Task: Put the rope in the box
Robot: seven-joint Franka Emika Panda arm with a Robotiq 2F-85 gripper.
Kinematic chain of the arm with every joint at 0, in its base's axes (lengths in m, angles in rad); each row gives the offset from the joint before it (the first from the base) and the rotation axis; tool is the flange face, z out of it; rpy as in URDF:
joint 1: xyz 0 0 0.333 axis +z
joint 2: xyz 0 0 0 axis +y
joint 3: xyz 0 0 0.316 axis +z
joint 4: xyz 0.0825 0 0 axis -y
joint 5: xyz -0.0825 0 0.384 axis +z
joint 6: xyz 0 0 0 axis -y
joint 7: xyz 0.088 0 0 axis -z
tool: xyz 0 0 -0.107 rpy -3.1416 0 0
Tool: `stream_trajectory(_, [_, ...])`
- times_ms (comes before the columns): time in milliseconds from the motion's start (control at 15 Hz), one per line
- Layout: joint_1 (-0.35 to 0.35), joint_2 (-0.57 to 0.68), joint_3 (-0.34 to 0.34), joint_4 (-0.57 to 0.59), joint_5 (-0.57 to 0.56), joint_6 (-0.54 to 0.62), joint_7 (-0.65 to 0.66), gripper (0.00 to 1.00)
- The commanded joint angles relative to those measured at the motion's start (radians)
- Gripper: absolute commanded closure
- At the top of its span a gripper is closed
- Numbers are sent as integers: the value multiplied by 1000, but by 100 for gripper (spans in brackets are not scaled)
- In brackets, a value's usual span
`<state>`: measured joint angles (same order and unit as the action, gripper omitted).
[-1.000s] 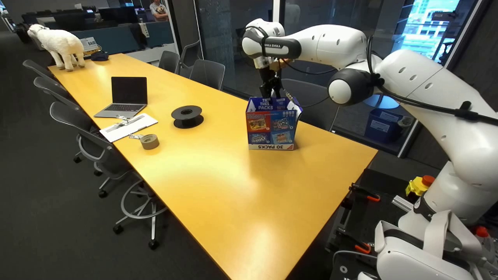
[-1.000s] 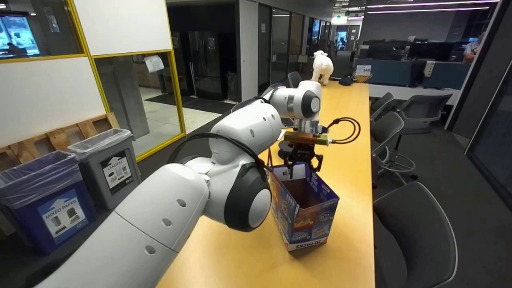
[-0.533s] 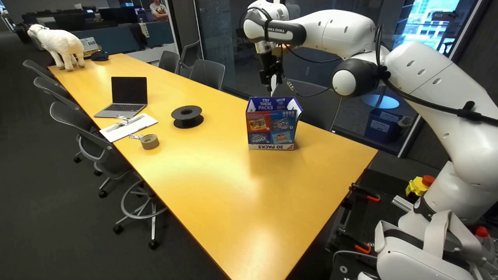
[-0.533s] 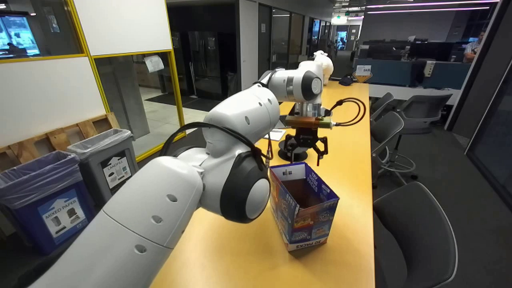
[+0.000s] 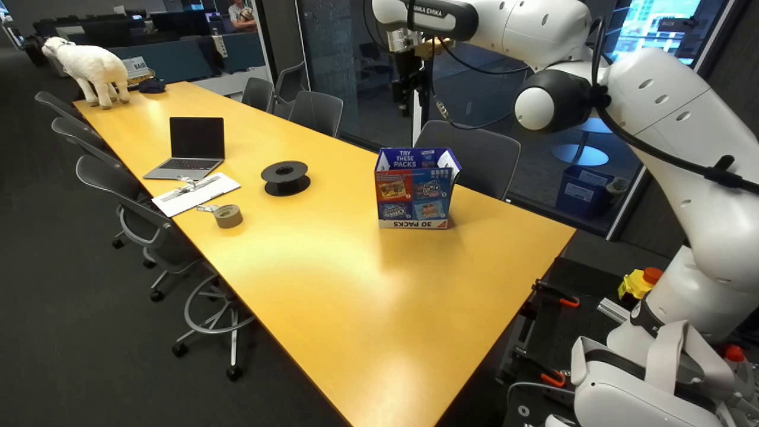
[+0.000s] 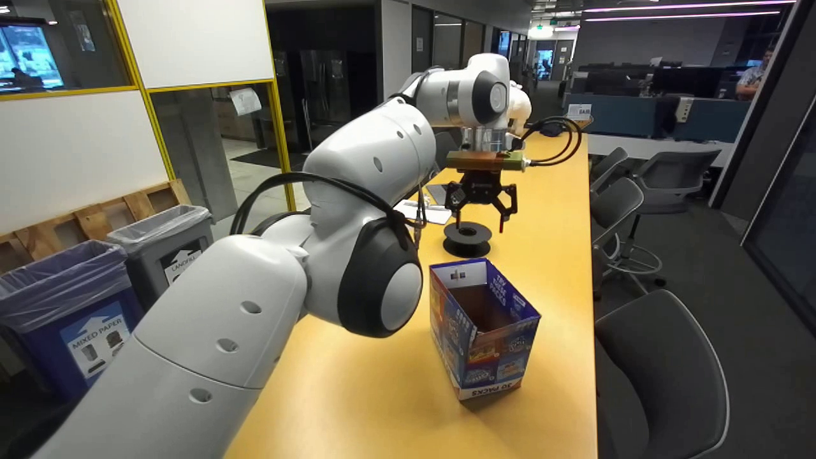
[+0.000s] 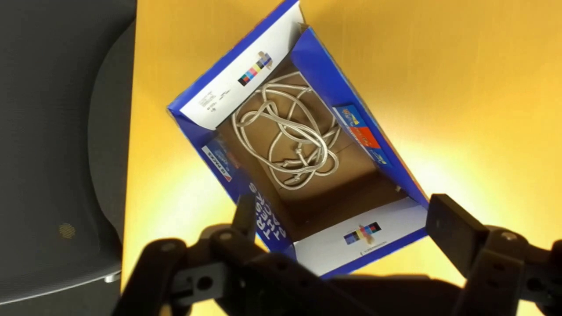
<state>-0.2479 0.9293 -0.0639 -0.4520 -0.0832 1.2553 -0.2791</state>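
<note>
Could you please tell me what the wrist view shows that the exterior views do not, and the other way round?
Only the wrist view shows the rope, lying in loose loops inside the box. Only the exterior views show the robot arm, a laptop, a black spool and a toy sheep. All share the box, the table, a grey chair and the jaws, which stand open.

The box (image 5: 413,198) is smooth cardboard, the table (image 5: 320,284) glossy.

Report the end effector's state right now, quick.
End effector: open, holding nothing; the rope lies inside the box.
</note>
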Motion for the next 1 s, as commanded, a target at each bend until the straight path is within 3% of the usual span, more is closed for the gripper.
stream_trajectory(0, [10, -35, 38, -22, 48, -57, -26, 0])
stream_trajectory(600, [105, -32, 37, -6, 46, -187, 125, 0])
stream_trajectory(933, [96, 10, 37, 33, 42, -183, 87, 0])
